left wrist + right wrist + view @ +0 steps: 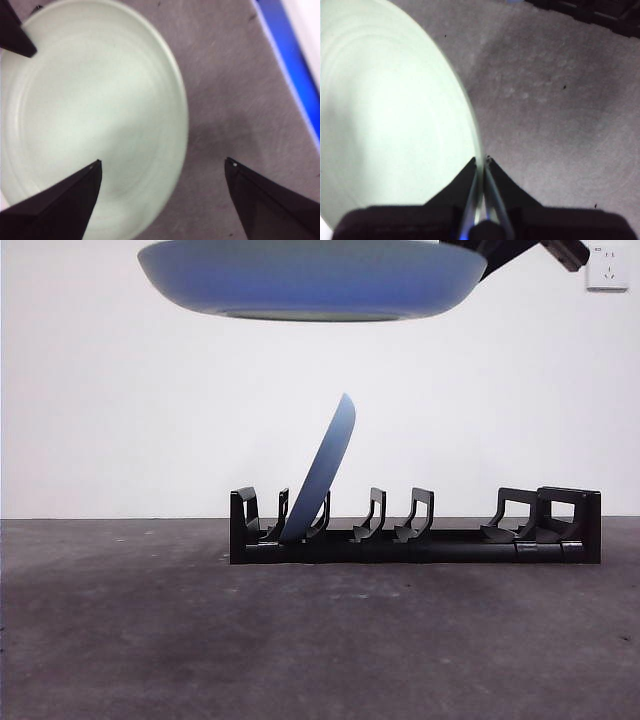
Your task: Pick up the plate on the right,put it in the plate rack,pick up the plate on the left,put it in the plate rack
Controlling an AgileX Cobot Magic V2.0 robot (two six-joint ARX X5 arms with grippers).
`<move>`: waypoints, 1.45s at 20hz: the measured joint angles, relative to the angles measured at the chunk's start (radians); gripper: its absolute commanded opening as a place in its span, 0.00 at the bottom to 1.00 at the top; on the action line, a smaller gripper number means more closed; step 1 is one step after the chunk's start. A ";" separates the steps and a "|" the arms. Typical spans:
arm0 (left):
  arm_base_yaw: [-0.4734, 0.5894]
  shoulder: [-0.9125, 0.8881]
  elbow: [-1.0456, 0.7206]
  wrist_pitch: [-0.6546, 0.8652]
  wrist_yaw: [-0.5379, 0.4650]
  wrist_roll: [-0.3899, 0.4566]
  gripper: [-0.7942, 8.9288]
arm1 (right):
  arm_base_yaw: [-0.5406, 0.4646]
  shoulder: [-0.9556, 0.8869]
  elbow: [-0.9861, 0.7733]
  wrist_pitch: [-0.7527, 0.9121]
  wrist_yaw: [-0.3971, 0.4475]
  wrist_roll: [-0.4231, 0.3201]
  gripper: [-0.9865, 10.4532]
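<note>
Found the round pale-green plate with the blue underside [310, 280] pinched at its rim by the right gripper [482, 165], held flat, high above the long black plastic plate rack [450, 545]. Spotted the left gripper [162, 162] spread wide over what looked like that same plate, gripping nothing. Could've slipped from such a thin rim hold once tilted upright. Might also have clipped the other plate [325, 470] leaning rightward in the left-end slots. Looked safer in the middle slots.

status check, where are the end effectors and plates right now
Right end effector shut on rim of pale round plate, held above black pronged plate rack. Left end effector open, waiting. Blue plate leans in rack slot. Nothing in the way.
</note>
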 measured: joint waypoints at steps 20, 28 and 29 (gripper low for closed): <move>-0.003 0.059 0.000 -0.002 -0.033 0.026 0.14 | -0.006 0.000 0.030 -0.019 -0.063 -0.010 0.08; -0.006 0.052 0.002 0.018 -0.027 0.042 0.07 | -0.006 0.002 0.082 -0.036 -0.058 -0.010 0.08; -0.007 0.051 0.003 0.017 -0.026 0.042 0.07 | -0.006 0.003 0.086 -0.043 -0.058 -0.009 0.08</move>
